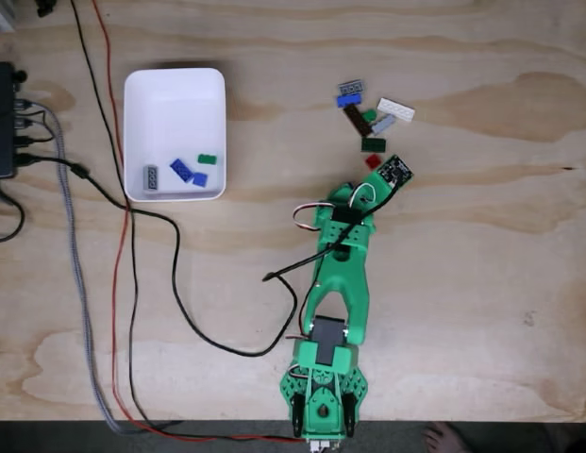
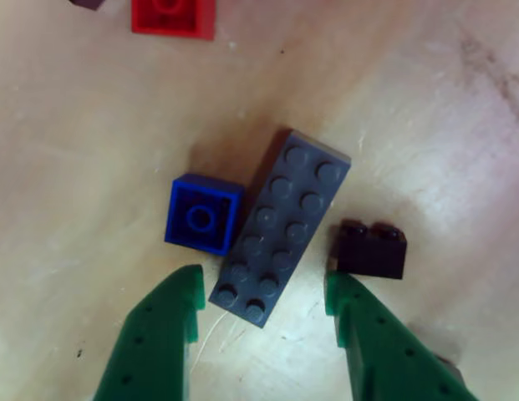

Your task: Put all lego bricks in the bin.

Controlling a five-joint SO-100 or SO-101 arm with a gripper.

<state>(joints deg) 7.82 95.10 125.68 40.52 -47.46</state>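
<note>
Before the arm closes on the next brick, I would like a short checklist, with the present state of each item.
1. Tool open: ok, both green fingers stand apart.
2. Grey brick between the fingers: ok, its near end lies in the gap, though it is tilted to the tool.
3. Neighbours out of the way: not ok, the blue brick touches the grey brick, and the black brick sits just ahead of one fingertip.
4. Tool low enough to grasp: cannot tell.
5. Bin has free room: ok, in the fixed view only a few bricks lie at one end.
6. Cable off the path to the bin: cannot tell.
</note>
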